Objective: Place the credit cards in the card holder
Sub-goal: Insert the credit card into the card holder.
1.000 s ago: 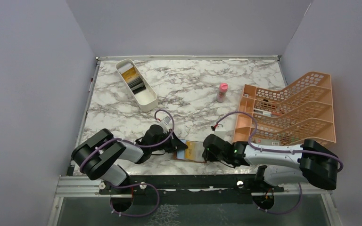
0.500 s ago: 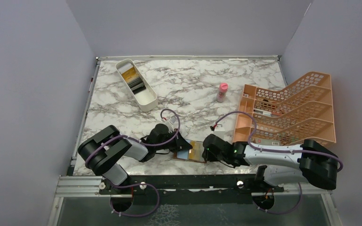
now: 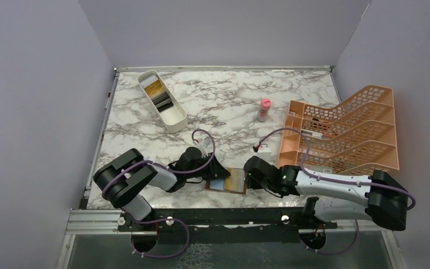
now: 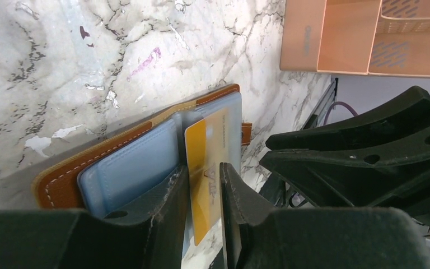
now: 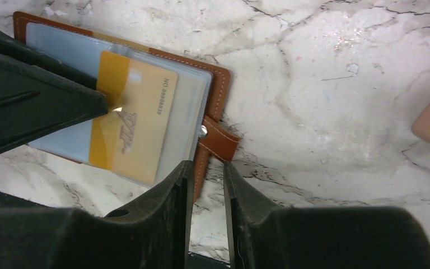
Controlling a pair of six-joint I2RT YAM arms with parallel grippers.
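Yellow card on the open card holder, with a pincer close in on each side.

The holder lies spread flat on the marble surface near the arms' bases, blue-grey side up. The card rests across its clear sleeve and lies within the near edge; whether it sits inside the sleeve I cannot tell. The left pincer is narrowly parted over the card, gripping nothing, with its tip at the card's edge. The right pincer shows a narrow gap by the strap, and I cannot tell if it grips the holder's rim. The likely risk is that a retreating left tip snags the card and drags it out, or that the holder slides or folds if the right pincer lets go. The other cards wait in the white tray.
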